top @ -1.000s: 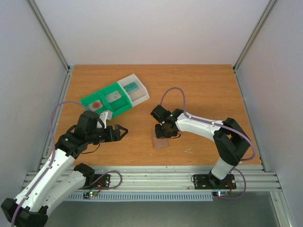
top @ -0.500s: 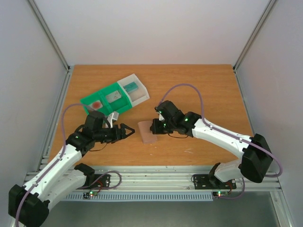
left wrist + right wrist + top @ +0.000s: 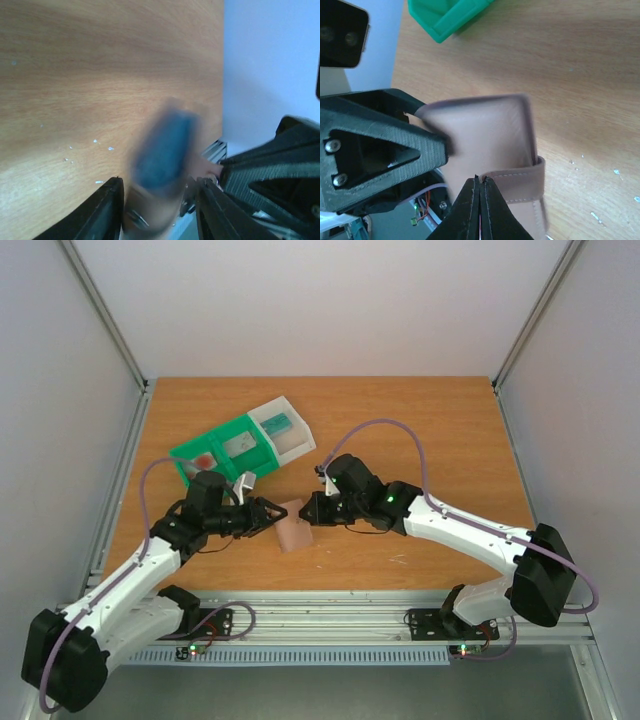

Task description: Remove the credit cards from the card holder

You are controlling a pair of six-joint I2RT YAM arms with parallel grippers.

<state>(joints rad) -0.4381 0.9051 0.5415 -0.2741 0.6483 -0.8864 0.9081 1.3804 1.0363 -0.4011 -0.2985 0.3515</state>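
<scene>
The card holder [image 3: 292, 525] looks pinkish-tan from above and is held well above the table at front centre. My right gripper [image 3: 313, 508] is shut on the holder's stitched edge, as the right wrist view [image 3: 480, 179] shows, where the holder [image 3: 485, 135] fills the middle. My left gripper [image 3: 268, 516] is open, with the blurred holder [image 3: 162, 150], blue on one face, between its fingers [image 3: 111, 207]. A red-blotched card [image 3: 204, 460] and a teal card [image 3: 279, 423] lie in the tray.
The green-and-white compartment tray [image 3: 243, 445] sits at the back left of the table, behind the left gripper; its green corner shows in the right wrist view [image 3: 450, 15]. The table's front edge and aluminium rails run just in front of both grippers.
My right gripper has carried the holder to the left. My left gripper has moved right to meet it, and the holder now sits between its open fingers.
</scene>
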